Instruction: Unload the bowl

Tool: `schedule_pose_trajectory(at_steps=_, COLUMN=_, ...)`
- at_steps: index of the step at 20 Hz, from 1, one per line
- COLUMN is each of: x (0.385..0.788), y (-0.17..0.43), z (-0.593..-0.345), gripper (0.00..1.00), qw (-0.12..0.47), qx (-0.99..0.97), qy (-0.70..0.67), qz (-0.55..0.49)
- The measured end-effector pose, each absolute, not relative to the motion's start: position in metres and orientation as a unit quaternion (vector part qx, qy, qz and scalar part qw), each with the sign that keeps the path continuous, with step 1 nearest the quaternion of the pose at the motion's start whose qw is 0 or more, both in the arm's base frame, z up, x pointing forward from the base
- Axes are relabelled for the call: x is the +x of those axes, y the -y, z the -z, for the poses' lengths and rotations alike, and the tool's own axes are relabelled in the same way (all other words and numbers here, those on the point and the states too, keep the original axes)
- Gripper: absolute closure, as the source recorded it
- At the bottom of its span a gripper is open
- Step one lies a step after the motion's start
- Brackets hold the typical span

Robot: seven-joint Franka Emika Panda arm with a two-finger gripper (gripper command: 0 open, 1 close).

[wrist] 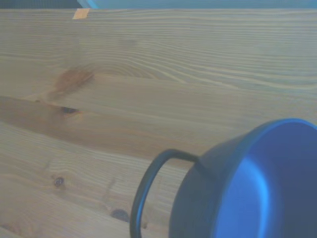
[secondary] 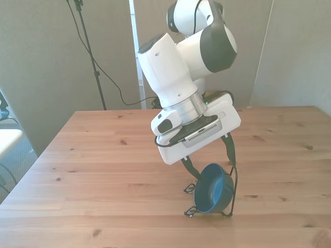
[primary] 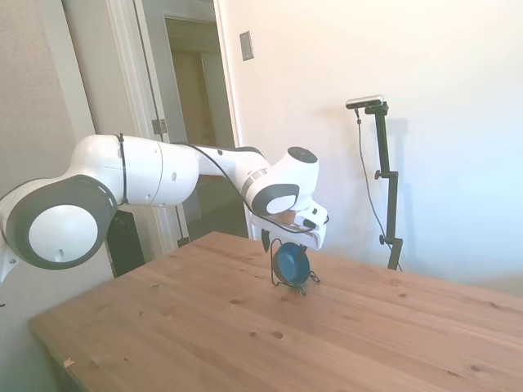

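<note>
The bowl stands on its edge well in from the front edge of the wooden table, toward the front view's right, its glossy blue hollow turned toward the front view's left and slightly up. It leans in a thin black wire rack, whose loops curve around its rim and whose small feet rest on the tabletop. The wrist view shows the same blue rim up close with 1 dark wire loop arching beside it over the wood grain. Just above and behind the bowl hangs the gripper, its 2 dark fingers spread apart and reaching down on either side of the rack's top, holding nothing. Behind it the white arm slopes up and back toward the far edge of the table.
</note>
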State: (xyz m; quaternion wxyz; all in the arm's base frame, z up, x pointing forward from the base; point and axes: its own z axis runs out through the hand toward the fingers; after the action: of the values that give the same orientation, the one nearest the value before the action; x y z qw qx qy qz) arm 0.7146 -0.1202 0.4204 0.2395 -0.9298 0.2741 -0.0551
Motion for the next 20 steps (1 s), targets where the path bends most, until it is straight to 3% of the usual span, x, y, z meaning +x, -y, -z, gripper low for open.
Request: schedule_pose_trajectory(at_steps=20, x=0.717, y=0.133, z=-0.417, gripper=1.0, qw=0.297, qx=-0.918, qy=-0.26, qz=0.025)
